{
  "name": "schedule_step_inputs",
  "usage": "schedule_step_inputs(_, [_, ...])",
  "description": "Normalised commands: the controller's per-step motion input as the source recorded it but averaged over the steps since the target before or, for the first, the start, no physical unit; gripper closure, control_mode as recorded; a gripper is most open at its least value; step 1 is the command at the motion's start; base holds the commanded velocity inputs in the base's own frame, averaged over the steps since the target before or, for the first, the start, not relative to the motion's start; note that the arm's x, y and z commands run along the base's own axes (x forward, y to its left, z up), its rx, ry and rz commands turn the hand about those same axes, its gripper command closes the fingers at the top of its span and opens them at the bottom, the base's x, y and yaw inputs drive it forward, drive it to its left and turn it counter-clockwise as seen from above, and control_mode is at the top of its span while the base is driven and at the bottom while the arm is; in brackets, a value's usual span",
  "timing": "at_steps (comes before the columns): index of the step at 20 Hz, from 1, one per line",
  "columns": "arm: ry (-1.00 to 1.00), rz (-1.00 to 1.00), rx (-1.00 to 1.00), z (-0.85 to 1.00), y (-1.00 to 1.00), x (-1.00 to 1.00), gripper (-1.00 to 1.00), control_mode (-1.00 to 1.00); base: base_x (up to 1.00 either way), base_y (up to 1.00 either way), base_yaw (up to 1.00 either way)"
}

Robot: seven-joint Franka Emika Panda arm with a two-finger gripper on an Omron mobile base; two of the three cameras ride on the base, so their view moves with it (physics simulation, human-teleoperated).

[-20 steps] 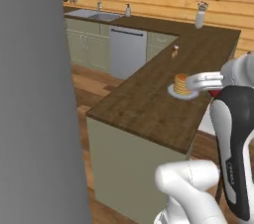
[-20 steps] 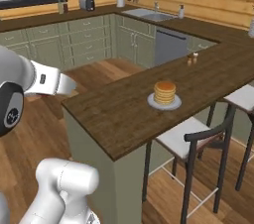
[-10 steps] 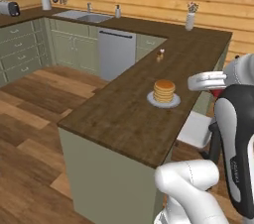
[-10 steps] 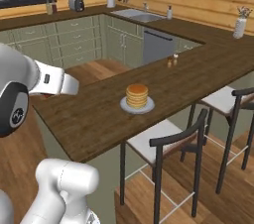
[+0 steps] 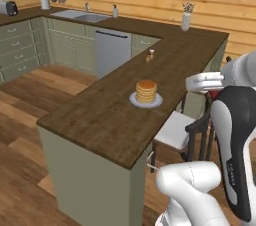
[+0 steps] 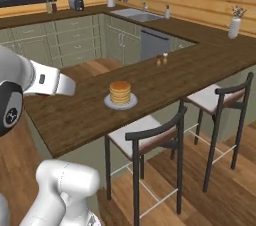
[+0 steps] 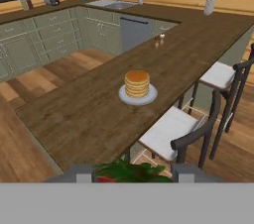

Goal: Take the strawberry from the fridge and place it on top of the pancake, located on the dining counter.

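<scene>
Fingers (image 7: 133,174) clamped on the strawberry (image 7: 130,172), pancake (image 7: 137,84) well ahead of the tips on the table (image 7: 79,114); best carried level, centred above the stack, then lowered before letting go.

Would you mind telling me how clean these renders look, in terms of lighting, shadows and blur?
Left base view: even, flat light, the pancake only mildly soft. Right base view: the stool throws just a faint shadow on the floor; no glare on the dining counter. Hand view: the strawberry between the fingertips is close to the lens and smeared, its red and green leaves running together.
</scene>
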Motion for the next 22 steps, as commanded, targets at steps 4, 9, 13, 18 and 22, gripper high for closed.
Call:
schedule_step_inputs(4, [0.0,0.0,0.0,0.0,0.0,0.0,1.0,1.0,0.22,-0.53,0.22])
schedule_step_inputs(9, [0.0,0.0,0.0,0.0,0.0,0.0,1.0,1.0,0.67,-0.22,0.37])
schedule_step_inputs(13, [0.0,0.0,0.0,0.0,0.0,0.0,1.0,1.0,0.67,-0.34,0.29])
schedule_step_inputs(18, [0.0,0.0,0.0,0.0,0.0,0.0,1.0,1.0,0.97,-0.12,0.19])
schedule_step_inputs(22, [0.23,0.05,0.0,-0.12,0.0,1.0,1.0,-1.0,0.0,0.0,0.0])
